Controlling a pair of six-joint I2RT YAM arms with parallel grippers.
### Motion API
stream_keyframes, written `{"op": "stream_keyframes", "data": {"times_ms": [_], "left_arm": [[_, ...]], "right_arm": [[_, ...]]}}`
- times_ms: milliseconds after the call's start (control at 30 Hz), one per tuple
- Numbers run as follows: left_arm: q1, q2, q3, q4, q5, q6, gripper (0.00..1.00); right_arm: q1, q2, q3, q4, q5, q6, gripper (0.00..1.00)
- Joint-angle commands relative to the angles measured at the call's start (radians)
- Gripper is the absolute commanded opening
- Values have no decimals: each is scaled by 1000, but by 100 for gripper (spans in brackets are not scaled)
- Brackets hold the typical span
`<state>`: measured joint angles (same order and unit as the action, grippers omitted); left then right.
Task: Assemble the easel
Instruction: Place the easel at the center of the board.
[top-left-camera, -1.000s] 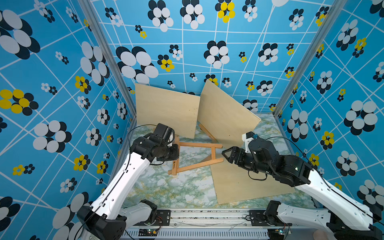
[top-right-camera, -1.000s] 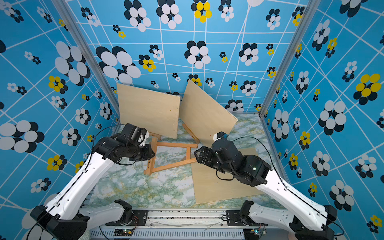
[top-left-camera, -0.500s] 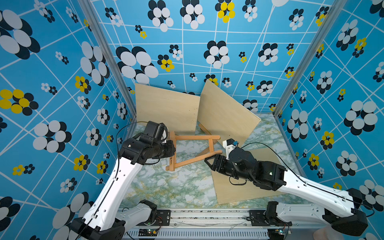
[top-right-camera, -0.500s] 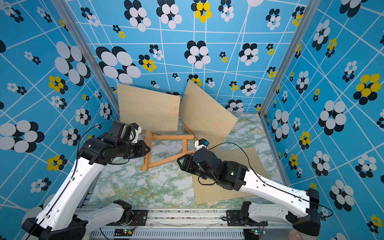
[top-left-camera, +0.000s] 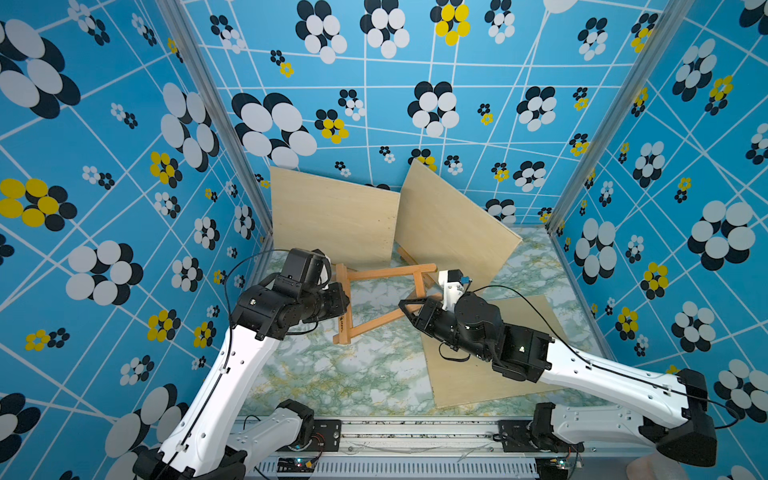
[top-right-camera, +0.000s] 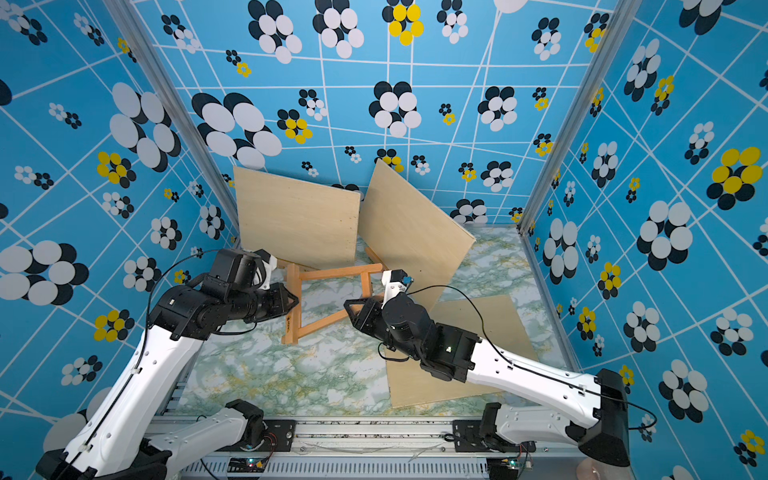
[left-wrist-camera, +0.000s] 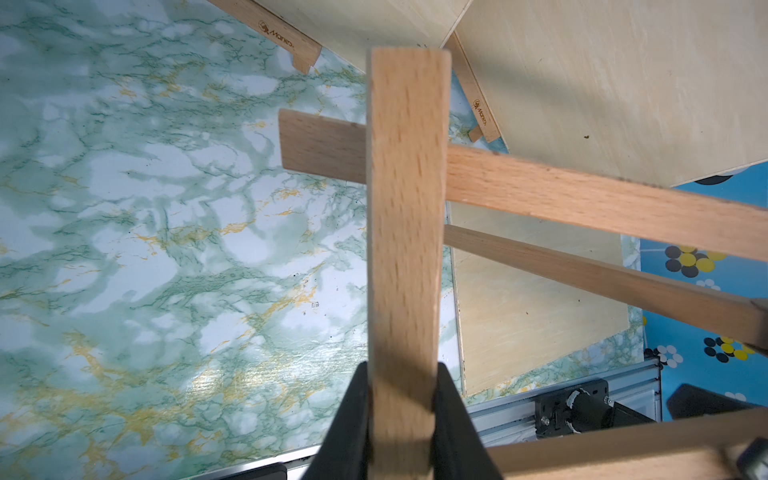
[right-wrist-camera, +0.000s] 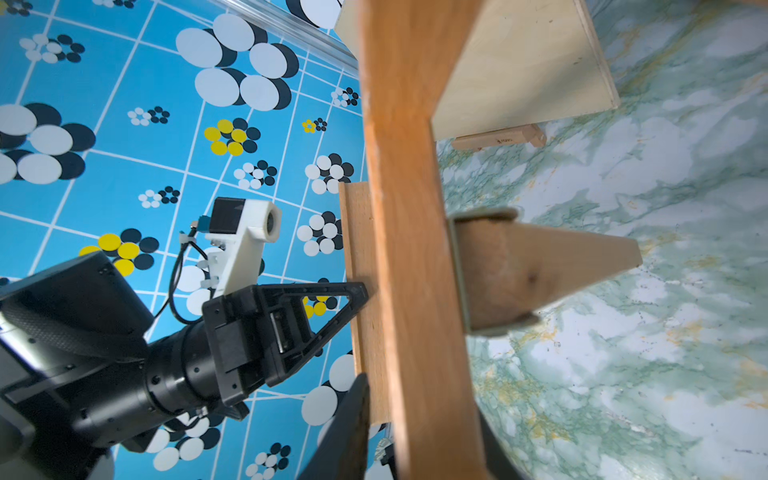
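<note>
Both arms have the easel frame (top-left-camera: 388, 273) between them, about mid-table and a bit toward the far side, right in front of the two leaning boards (top-left-camera: 332, 220). The left gripper (left-wrist-camera: 402, 370) is clamped on the frame's left-hand leg, and its wrist view shows the jaws pinching the slat. The right gripper (right-wrist-camera: 419, 407) looks closed around a slat on the right side too.

My take is to move both arms as one so the joints don't get twisted. I'd also bring the frame toward the near side as it goes up, since its far edge sits just beside those boards.

Direction-wise, the two long slats seem to be widest apart at the left end and narrow toward the right, so I'd call the long axis left to right. Can't tell if the near-left corner touches the table (top-left-camera: 332, 386)
</note>
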<state>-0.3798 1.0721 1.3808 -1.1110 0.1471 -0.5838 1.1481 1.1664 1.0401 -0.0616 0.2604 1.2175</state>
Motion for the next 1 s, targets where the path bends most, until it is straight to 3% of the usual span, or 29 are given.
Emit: {"op": "stream_keyframes", "data": {"times_ms": [0,100,200,233,267,300,400,633,967], "left_arm": [[-1,-17,10,60,37,-8,0],[-1,-12,18,65,49,-12,0],[0,-14,27,67,57,-16,0],[1,-16,34,66,58,-16,7],[2,-16,44,63,57,-16,24],[5,-17,57,57,58,-13,33],[19,-22,99,44,62,-1,49],[83,-49,115,34,108,25,55],[111,-109,-66,123,178,17,55]], "right_arm": [[19,-2,5,69,38,-32,12],[22,-9,7,50,66,-39,3],[22,-24,12,35,94,-62,0],[22,-29,24,20,105,-78,0],[22,-37,41,-3,120,-99,0],[22,-48,63,-23,134,-130,0],[18,-70,147,-91,177,-221,0],[-87,-56,388,-226,123,-351,0],[-342,6,614,-168,-34,-468,0]]}}
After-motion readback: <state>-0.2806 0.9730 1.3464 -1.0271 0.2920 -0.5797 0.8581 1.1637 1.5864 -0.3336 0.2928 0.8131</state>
